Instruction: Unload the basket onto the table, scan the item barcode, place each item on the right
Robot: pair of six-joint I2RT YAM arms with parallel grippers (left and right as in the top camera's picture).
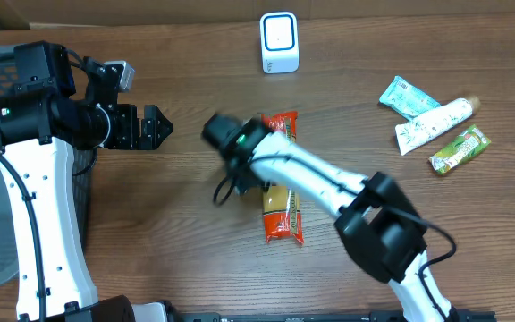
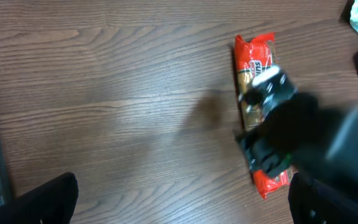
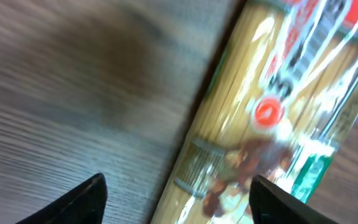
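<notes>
Wooden table (image 1: 150, 206) throughout. One risk is that the right gripper (image 3: 182, 199), jaws spread and holding nothing, closes off-centre and pinches only one edge of the spaghetti packet (image 1: 282, 219). The slick wrap could then twist, turning the barcode away from the white scanner (image 1: 280, 42) at top centre. The packet lies flat mid-frame, directly under that gripper, skewed toward its lower-right fingertip. The left gripper (image 1: 156, 126), also spread, sits at left.

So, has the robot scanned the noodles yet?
Nothing looks done yet. The spaghetti packet lies flat on the table, apart from the white scanner. In hand: the right gripper hovers open over it, holding nothing. To do: grip it and show its barcode to the scanner.
</notes>
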